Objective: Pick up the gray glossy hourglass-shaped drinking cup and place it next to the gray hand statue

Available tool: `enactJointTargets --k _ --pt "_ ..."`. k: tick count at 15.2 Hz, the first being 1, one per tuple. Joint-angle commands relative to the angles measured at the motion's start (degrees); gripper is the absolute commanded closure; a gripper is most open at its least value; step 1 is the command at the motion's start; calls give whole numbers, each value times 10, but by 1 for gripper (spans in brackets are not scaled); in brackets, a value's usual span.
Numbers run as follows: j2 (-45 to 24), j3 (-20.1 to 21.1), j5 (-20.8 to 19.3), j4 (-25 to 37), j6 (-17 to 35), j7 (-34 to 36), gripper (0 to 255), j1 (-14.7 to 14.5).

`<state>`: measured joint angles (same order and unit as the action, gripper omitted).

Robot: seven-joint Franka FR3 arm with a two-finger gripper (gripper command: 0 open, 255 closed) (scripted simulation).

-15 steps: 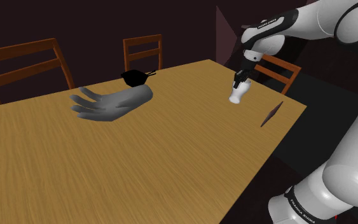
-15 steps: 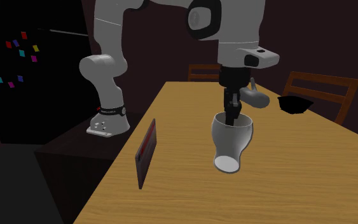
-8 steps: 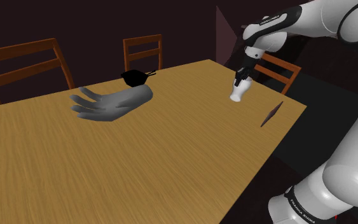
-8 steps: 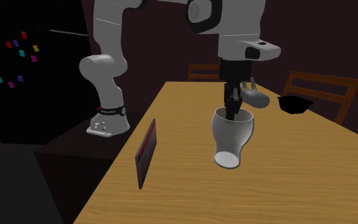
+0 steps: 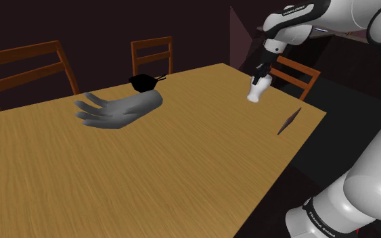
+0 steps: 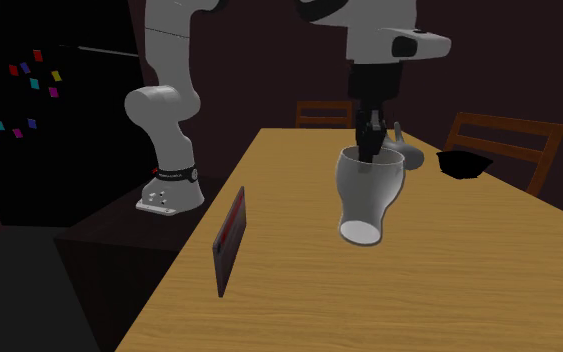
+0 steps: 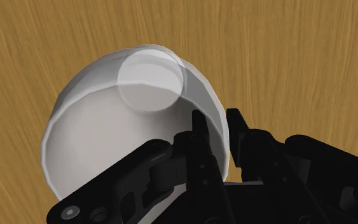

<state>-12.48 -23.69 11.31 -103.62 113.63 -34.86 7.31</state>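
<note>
Cup (image 5: 256, 90) hangs higher off the worktop (image 5: 155, 182) than a second ago.
Fingers (image 7: 201, 141) pinch its rim; carry to hand statue (image 5: 118, 109) comes next, well apart now.

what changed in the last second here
The black claw, shut on the rim of the pale grey glossy hourglass-shaped cup, has raised it higher over the wooden table. The grip was already closed a second ago. The grey hand statue, the small black pan behind it and the thin dark slab at the table's edge stayed put.
</note>
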Motion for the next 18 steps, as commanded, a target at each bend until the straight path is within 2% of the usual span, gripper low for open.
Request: enactJointTargets --k 1,18 --pt "7 -1 -4 8 -14 3 255 -1" --pt "23 -5 -17 118 -138 21 255 2"
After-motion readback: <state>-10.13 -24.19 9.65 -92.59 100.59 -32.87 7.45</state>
